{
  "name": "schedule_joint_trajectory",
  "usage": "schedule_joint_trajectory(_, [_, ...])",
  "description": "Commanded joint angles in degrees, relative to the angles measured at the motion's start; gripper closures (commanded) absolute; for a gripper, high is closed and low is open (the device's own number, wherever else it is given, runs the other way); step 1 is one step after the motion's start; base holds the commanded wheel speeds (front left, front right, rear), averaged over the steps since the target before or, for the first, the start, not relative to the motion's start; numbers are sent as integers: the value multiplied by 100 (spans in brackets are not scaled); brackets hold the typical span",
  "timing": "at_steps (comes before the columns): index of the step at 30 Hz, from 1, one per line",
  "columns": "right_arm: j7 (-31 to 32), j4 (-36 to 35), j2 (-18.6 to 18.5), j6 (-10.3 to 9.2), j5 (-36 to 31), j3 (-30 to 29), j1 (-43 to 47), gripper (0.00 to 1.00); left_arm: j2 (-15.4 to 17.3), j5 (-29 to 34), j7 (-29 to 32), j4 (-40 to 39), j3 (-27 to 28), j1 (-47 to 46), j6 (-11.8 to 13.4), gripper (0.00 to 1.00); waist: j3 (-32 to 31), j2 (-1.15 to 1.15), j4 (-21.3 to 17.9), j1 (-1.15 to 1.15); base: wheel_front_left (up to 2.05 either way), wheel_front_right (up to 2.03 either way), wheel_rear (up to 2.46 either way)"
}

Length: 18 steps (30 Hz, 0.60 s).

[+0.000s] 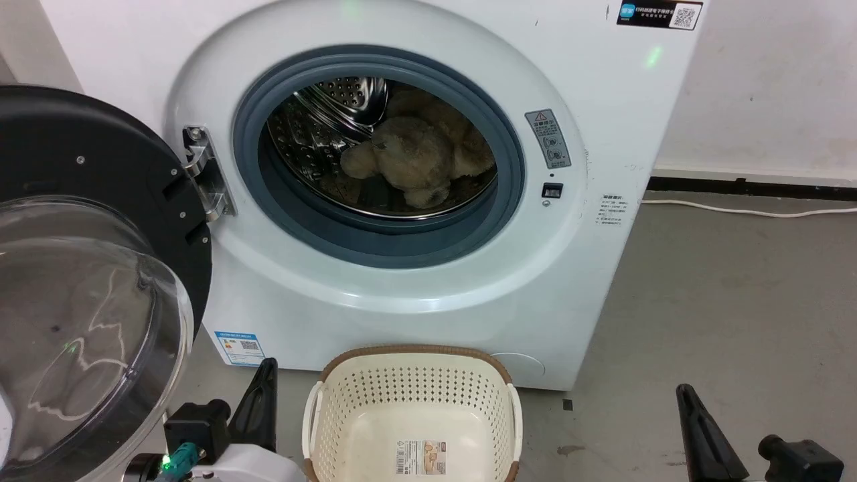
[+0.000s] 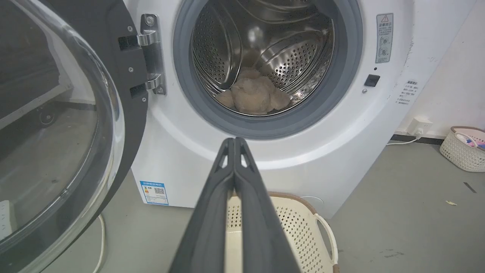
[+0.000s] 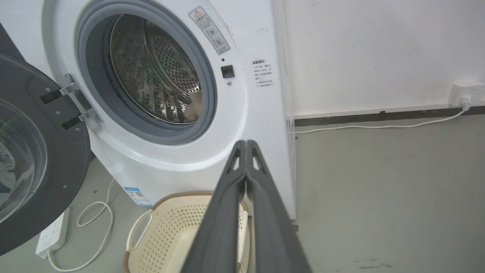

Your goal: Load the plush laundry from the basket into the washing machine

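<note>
- At six o'clock in each wrist view, left gripper (image 2: 235,141) and right gripper (image 3: 246,143) have fingers pressed together, holding nothing;
- plush laundry (image 1: 418,157) lies in the washing machine (image 1: 602,254) drum; door (image 1: 100,154) open at nine o'clock;
- basket (image 1: 415,351), six o'clock below the porthole, bears a label sticker (image 1: 420,457) on its bottom

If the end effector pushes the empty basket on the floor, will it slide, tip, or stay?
The basket is empty, perforated plastic, so probably light; it would likely slide on the smooth floor. Its wide, low shape suggests it should not tip easily.
</note>
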Motion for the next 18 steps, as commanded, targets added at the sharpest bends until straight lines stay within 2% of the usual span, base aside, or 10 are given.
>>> schedule_joint_trajectory(1, [27, -38, -1, 1, -60, 0, -121, 100, -46, 86, 17, -34, 55, -1, -43, 100, 2, 0, -1, 0, 0, 0, 0])
schedule_joint_trajectory(18, [223, -113, -1, 1, -299, 0, -226, 100, -237, 445, 167, -123, 296, -2, -164, 100, 43, 0, -20, 0, 0, 0, 0])
